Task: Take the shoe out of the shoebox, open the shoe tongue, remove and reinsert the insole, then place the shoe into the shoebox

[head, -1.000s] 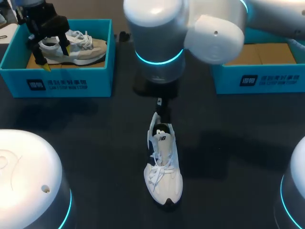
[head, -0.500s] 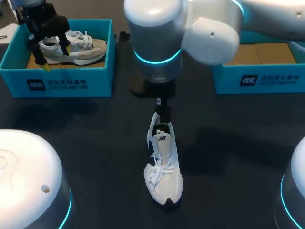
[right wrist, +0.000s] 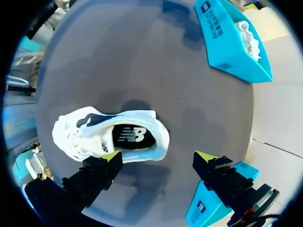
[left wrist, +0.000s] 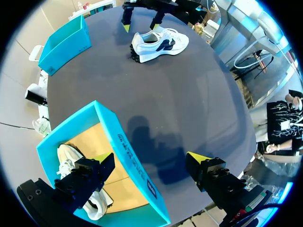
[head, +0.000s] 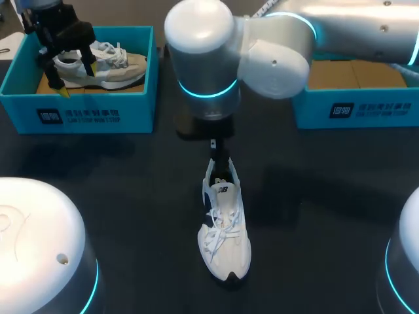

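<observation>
The right pincer [right wrist: 158, 156] lines up over the shoe [head: 224, 226]
Released, it has drifted toward 9 o'clock above the heel; the shoe lies mid-surface [head: 131, 170], toe at 6 o'clock, so the tongue likely comes next. The left pincer [left wrist: 150, 157] hangs released over the 10 o'clock shoebox [head: 78, 114].

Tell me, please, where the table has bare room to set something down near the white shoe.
The table is bare on both sides of the white shoe, out toward the left box and the right box. It is crowded at the heel, where the right gripper hangs open, and in the left box, which holds a second shoe.
</observation>
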### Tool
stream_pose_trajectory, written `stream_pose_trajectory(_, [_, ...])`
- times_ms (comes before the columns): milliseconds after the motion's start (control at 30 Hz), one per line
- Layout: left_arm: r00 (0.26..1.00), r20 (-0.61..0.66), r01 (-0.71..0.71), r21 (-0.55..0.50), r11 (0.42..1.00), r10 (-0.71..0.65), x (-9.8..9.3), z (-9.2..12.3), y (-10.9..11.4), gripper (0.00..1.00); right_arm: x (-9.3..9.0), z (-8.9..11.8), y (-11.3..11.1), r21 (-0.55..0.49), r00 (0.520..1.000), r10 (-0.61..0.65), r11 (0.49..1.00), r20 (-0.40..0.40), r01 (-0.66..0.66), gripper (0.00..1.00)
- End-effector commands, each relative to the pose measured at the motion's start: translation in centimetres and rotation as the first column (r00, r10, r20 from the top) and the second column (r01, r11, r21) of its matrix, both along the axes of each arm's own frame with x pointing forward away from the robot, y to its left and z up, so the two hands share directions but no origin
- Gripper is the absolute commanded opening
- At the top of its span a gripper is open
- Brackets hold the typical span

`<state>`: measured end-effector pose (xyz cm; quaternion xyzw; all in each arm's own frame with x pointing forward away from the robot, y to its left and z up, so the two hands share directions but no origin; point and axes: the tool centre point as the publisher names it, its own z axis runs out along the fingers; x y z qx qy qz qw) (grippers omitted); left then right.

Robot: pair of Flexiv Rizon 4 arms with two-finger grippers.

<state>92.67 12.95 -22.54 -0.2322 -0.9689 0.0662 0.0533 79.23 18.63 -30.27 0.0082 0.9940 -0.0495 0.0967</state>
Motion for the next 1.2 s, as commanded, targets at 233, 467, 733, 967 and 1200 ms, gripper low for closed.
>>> stream_pose_trajectory(233, [1.0,0.0,0.001,0.001,1.0,-0.001,0.0,0.0,0.0,1.0,2.0,-3.0,-0.2,0.062,0.998,0.017,0.998,-0.056,-0.014,1.0])
stream_pose_trajectory(467, [1.0,0.0,0.001,0.001,1.0,-0.001,0.0,0.0,0.0,1.0,2.5,-4.8,-0.1,0.084,0.998,0.023,0.996,-0.06,-0.018,1.0])
stream_pose_trajectory(733, [1.0,0.0,0.001,0.001,1.0,-0.001,0.0,0.0,0.0,1.0,2.5,-6.7,-0.1,0.096,0.996,0.015,0.995,-0.085,-0.007,1.0])
stream_pose_trajectory(967, [1.0,0.0,0.001,0.001,1.0,-0.001,0.0,0.0,0.0,1.0,2.9,-7.4,-0.1,0.105,0.996,0.006,0.994,-0.092,0.004,1.0])
stream_pose_trajectory(1200, [1.0,0.0,0.001,0.001,1.0,-0.001,0.0,0.0,0.0,1.0,3.3,-7.7,0.0,0.111,0.994,-0.001,0.994,-0.105,0.013,1.0])
